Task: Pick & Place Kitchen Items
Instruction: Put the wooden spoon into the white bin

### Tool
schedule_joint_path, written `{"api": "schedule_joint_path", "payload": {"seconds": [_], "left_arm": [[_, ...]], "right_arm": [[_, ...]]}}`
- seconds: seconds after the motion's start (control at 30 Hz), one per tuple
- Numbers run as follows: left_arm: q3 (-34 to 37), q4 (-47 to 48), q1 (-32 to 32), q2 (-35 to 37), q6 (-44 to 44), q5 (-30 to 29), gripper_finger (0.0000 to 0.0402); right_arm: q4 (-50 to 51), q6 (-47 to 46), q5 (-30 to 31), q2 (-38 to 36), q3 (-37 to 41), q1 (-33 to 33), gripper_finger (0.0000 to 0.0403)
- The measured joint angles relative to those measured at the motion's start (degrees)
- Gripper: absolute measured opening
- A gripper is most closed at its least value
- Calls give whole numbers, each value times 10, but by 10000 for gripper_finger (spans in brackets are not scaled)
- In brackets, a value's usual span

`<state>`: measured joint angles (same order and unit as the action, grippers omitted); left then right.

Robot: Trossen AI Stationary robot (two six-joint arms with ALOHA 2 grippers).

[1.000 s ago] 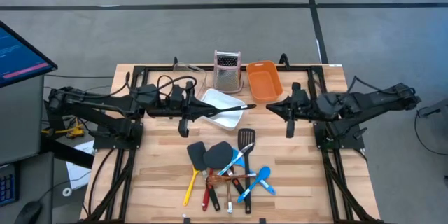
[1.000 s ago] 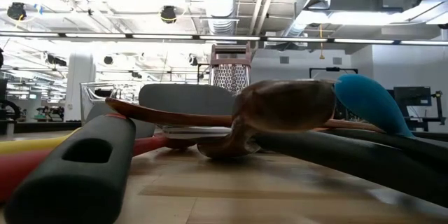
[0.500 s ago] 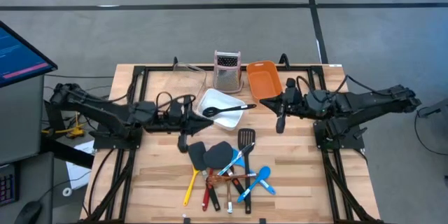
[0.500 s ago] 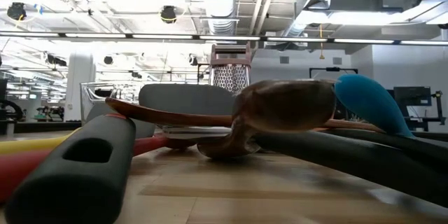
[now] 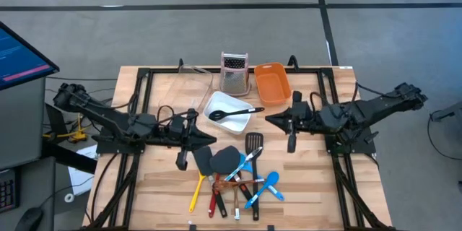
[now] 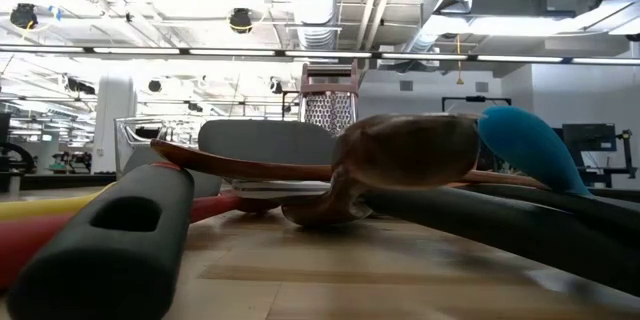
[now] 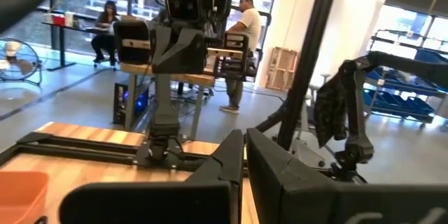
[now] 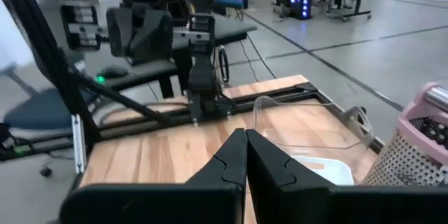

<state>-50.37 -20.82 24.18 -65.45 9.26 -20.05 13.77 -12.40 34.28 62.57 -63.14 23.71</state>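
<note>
Both arms now sit nearer the table's front, the left gripper (image 5: 182,160) and right gripper (image 5: 291,143) pressed together and empty, flanking the utensils (image 5: 232,177) heaped front-centre, probably light, stiff, smooth, best pinched mid-handle.

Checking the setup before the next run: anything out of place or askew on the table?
One oddity: a black spoon lies in the white tub, handle poking over its rim. The other utensils sit in a crossed heap near the front edge.
</note>
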Motion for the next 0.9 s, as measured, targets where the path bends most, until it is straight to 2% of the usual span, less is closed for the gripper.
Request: {"api": "schedule_joint_path", "payload": {"seconds": [0.17,0.47,0.77,0.9], "left_arm": [[0,1,28,0,0,0,4],[0,17,78,0,0,1,4],[0,22,89,0,0,3,4],[0,24,89,0,-4,3,4]], "right_arm": [[94,-29,29,71,-91,31,0],[323,-216,24,181,-209,71,0],[337,-193,-137,257,-217,110,0],[337,-207,-163,293,-217,121,0]]}}
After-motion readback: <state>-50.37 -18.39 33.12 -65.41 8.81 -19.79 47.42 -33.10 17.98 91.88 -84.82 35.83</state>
